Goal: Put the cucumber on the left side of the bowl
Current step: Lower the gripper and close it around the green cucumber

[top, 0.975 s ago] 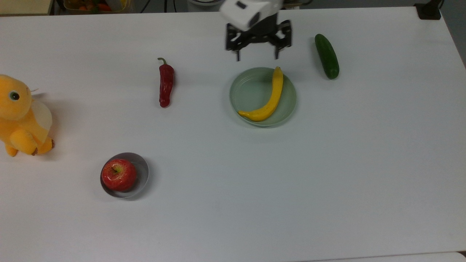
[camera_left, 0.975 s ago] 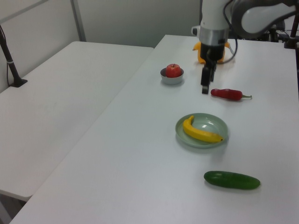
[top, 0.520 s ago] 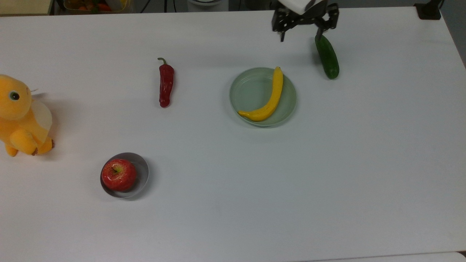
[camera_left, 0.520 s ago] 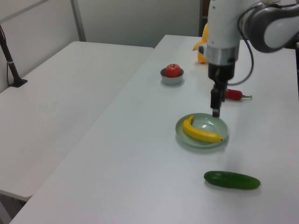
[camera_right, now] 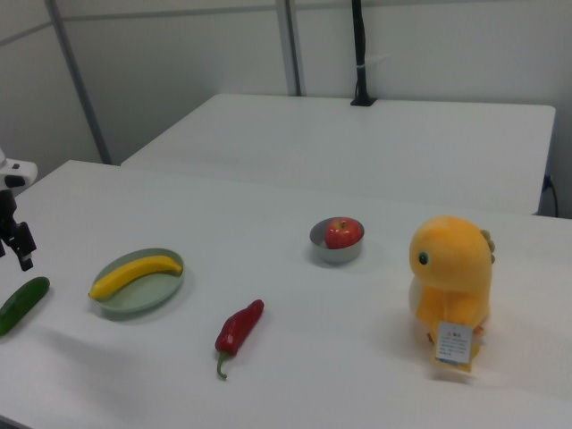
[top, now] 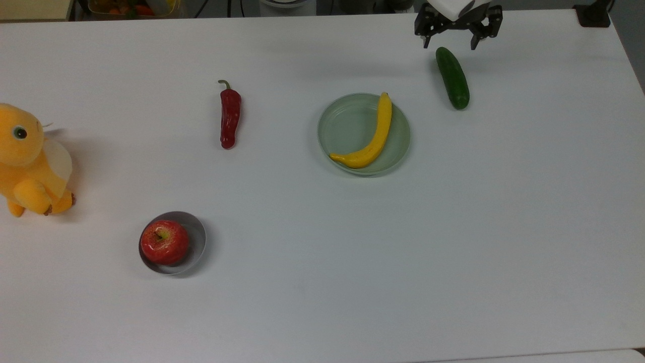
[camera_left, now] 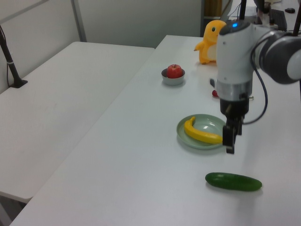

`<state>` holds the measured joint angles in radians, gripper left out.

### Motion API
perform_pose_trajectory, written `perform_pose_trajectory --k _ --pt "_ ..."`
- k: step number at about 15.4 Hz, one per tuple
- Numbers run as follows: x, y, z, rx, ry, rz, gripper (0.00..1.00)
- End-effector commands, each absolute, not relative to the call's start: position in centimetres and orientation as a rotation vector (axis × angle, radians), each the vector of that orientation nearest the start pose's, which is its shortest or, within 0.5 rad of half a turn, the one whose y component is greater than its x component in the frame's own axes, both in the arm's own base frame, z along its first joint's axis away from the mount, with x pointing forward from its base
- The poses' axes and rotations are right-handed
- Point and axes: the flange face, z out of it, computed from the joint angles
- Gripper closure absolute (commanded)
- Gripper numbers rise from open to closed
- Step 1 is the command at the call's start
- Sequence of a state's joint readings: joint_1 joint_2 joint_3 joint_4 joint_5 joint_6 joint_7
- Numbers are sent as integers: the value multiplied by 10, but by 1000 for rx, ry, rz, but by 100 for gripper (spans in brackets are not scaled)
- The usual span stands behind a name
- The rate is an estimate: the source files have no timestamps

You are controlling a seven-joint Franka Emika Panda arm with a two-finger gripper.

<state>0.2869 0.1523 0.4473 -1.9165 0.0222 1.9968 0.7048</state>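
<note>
Dark green cucumber (top: 452, 77): lying flat and untouched on the white table (top: 322, 282), just off the top view's right of the pale green plate (top: 347, 132), which is carrying a banana (top: 372, 136). Black two-finger gripper (top: 451, 42): hovering above the cucumber's far end with its fingers spread apart and gripping nothing, apparently lining up to straddle the fruit across its narrow width. Grey metallic bowl (top: 195, 243): sitting well apart toward the top view's lower left and cradling a red apple (top: 165, 242), so the carry is looking long. Red chili (top: 230, 117): lying between, near the likely path. Yellow plush toy (top: 30, 162): standing beyond the bowl, at the top view's left edge.
</note>
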Motion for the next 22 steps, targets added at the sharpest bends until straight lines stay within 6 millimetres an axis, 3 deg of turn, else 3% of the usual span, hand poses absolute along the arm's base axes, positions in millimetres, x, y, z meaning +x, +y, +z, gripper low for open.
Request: perform_pose_trajectory --k 1,4,7,12,16,17,18,19,22 --pt "427 408 394 -3094 -44 159 0" --pt "421 424 370 -3102 -95 165 0" --pt "425 427 347 -3119 -100 174 0" --pt "428 428 329 -3138 -139 158 0" --pt "439 435 295 -3154 -216 90 2" --pt "441 435 293 -3170 -216 57 29" --pt "441 435 293 -3183 -217 34 72" --pt "443 433 293 -3186 -197 26 93" --pt "445 431 296 -3189 -189 11 100"
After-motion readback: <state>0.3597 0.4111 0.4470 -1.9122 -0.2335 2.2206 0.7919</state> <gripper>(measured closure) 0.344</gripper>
